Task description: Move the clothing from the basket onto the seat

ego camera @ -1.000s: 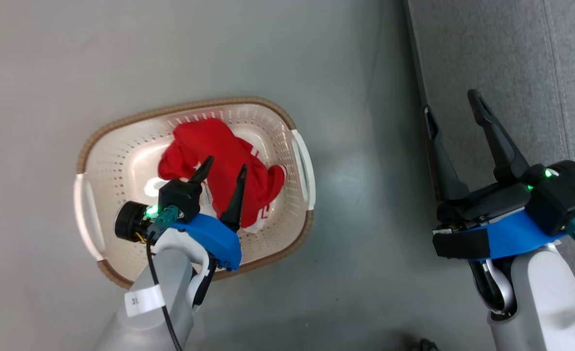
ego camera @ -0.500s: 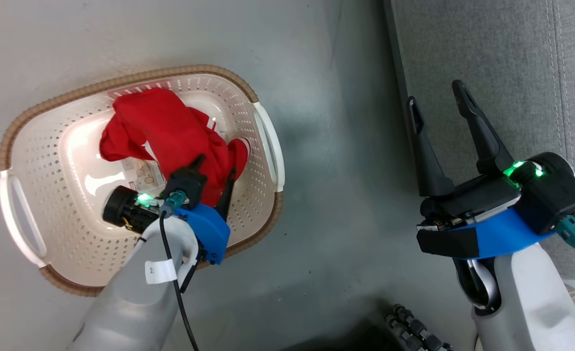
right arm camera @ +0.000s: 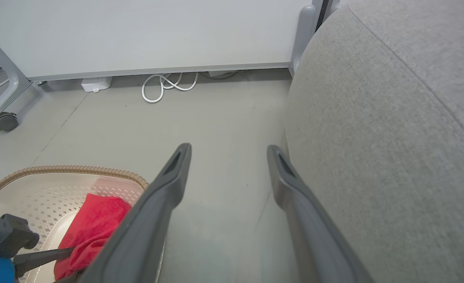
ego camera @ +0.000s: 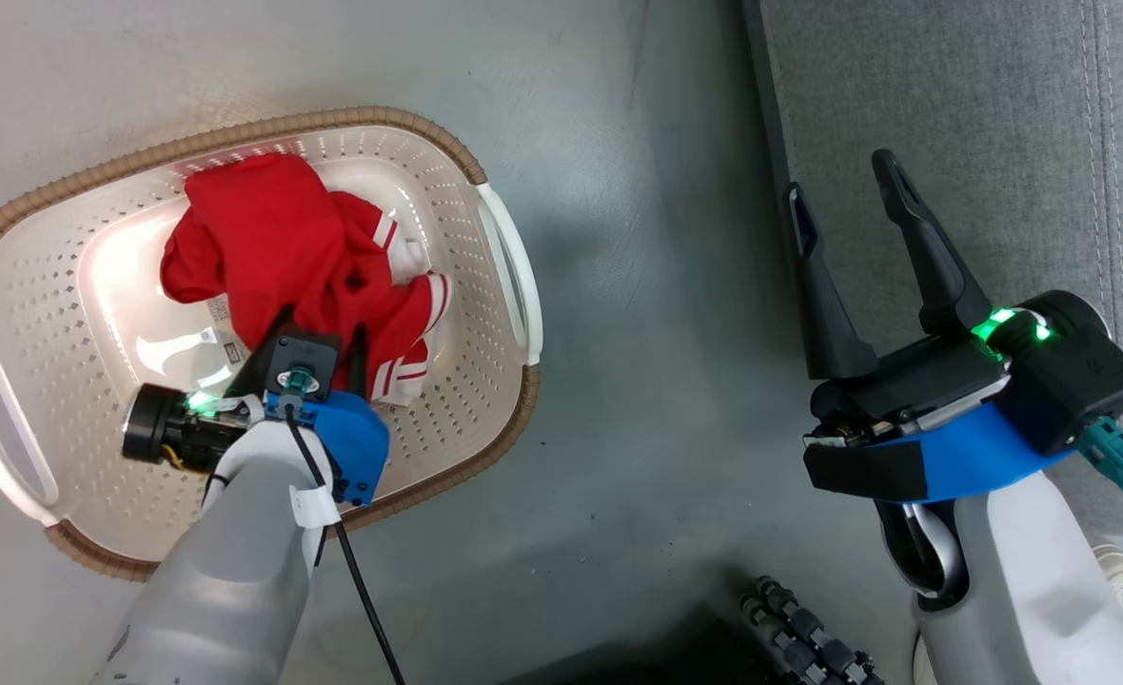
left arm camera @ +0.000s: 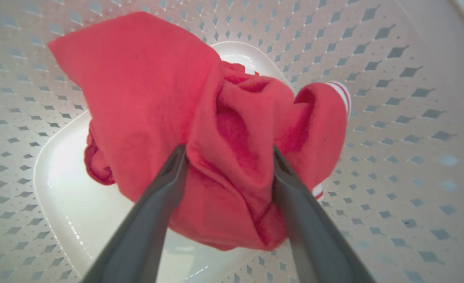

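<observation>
Dropping since a second ago, the left pincer (ego camera: 322,319) has gone from above the heap to deep inside the basket (ego camera: 238,133). Grey seat (ego camera: 980,114) takes the right side, its rounded left edge bordering a wide strip of bare floor (ego camera: 657,285) that runs to the basket's white right handle (ego camera: 514,257). Red clothing (ego camera: 266,228) lies bunched mid-basket, with perforated wall free all round. The left pincer's spread fingers straddle a fold, cloth bulging between them, unpinched. The right pincer (ego camera: 839,179), spread and holding nothing, hangs over the seat's edge.
</observation>
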Robot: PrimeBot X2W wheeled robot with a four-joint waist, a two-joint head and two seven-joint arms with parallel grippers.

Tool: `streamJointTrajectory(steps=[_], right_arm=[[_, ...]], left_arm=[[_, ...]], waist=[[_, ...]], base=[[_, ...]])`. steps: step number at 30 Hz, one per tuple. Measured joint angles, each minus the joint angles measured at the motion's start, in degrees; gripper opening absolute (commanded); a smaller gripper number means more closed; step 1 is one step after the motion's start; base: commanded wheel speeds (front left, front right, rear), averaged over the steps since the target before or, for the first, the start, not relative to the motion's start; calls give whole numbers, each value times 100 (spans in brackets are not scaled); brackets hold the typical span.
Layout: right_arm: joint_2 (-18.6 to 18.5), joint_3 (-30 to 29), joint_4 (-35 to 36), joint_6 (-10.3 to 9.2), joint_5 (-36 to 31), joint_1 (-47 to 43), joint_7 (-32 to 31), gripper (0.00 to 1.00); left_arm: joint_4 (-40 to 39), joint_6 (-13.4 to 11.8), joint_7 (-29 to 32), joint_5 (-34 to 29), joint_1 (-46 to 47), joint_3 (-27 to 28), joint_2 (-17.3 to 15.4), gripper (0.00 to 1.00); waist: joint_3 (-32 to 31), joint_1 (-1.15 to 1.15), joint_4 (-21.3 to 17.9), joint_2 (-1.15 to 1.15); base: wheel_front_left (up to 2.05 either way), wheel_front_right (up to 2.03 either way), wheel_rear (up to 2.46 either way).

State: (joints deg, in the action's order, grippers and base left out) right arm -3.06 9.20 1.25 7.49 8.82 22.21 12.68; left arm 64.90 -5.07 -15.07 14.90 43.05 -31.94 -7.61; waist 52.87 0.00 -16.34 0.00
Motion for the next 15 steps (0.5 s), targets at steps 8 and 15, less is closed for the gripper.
streamJointTrajectory(steps=[8, 15], right_arm=[[3, 57, 0, 0, 44, 68, 7, 100], [4, 66, 5, 0, 65, 67, 8, 100]], left_arm=[[387, -178, 0, 84, 118, 92, 18, 100], [619, -196, 0, 156, 215, 94, 41, 14]], waist=[[68, 0, -10, 0], [107, 0, -35, 0]], base=[[0, 0, 0], [0, 0, 0]])
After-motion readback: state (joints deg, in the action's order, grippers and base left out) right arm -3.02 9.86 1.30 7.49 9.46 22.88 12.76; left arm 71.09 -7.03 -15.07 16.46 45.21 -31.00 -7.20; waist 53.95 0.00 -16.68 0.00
